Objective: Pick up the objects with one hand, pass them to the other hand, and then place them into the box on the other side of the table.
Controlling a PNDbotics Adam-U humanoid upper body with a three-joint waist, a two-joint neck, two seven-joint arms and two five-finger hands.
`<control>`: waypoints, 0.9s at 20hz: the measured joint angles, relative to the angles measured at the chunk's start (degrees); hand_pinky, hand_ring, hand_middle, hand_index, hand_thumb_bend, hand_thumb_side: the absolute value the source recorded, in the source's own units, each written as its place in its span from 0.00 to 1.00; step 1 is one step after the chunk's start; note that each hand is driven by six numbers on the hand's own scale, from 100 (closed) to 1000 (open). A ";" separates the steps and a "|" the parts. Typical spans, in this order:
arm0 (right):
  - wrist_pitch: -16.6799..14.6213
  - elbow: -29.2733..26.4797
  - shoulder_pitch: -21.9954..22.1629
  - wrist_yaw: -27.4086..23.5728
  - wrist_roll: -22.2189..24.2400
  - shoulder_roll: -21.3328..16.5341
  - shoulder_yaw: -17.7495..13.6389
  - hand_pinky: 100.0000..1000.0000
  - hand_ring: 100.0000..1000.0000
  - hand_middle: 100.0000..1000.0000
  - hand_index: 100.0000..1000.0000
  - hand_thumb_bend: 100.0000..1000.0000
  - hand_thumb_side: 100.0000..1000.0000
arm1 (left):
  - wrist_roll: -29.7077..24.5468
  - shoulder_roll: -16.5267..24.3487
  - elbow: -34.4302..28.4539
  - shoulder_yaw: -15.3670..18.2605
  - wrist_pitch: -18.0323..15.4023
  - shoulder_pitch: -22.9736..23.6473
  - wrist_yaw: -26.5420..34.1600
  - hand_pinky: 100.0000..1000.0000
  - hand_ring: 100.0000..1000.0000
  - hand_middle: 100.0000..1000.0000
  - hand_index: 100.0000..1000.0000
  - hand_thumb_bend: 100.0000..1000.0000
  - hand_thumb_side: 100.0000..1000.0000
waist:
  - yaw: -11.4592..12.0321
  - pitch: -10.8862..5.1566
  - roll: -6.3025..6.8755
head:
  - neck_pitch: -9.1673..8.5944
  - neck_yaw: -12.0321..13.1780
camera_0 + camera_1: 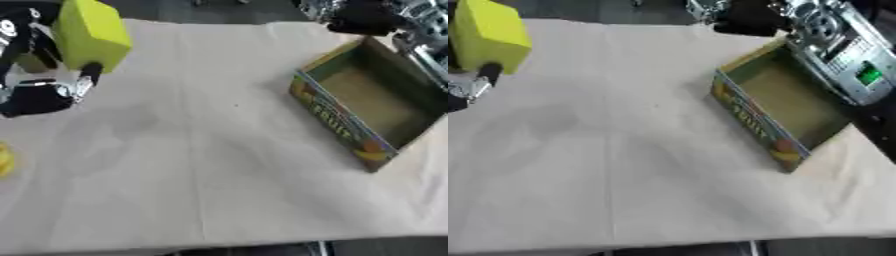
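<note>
A yellow-green block point(87, 32) hangs above the table's far left corner, and my left hand point(52, 90) is shut on it from below and behind, with a finger point(87, 75) curled against its lower face. The open cardboard box point(337, 117) with a fruit print on its side lies at the right, and nothing shows inside it. My right hand point(359, 17) hovers as a dark shape past the box's far corner, with its silver arm point(833, 45) running along the box's right side. A small yellow thing point(4, 159) lies at the left edge.
A pale cloth point(201, 150) with fold creases covers the table. The table's front edge point(219, 242) runs along the bottom, with dark floor below it. The box stands askew, one corner pointing toward me.
</note>
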 measured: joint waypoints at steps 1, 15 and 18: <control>0.20 -0.10 -1.32 0.79 0.81 -1.35 1.13 0.83 0.88 0.86 0.84 0.00 0.54 | 0.83 -0.55 -0.45 -0.77 0.37 0.17 0.03 0.42 0.44 0.39 0.47 0.00 0.06 | 0.13 -0.04 0.00 | 0.00 -0.11; 8.50 -0.47 -19.96 4.27 11.20 -3.76 14.46 0.80 0.83 0.82 0.83 0.00 0.30 | 12.39 -7.30 7.97 -8.47 -8.21 0.55 -4.55 0.43 0.44 0.39 0.48 0.00 0.03 | -0.34 -0.04 -0.07 | 0.01 -1.04; 10.94 -0.49 -24.08 4.49 13.64 -1.49 16.53 0.80 0.83 0.81 0.82 0.04 0.19 | 14.90 -7.82 10.94 -8.82 -10.72 0.71 -5.57 0.43 0.44 0.39 0.48 0.00 0.03 | -1.00 -0.04 -0.13 | 0.01 -0.91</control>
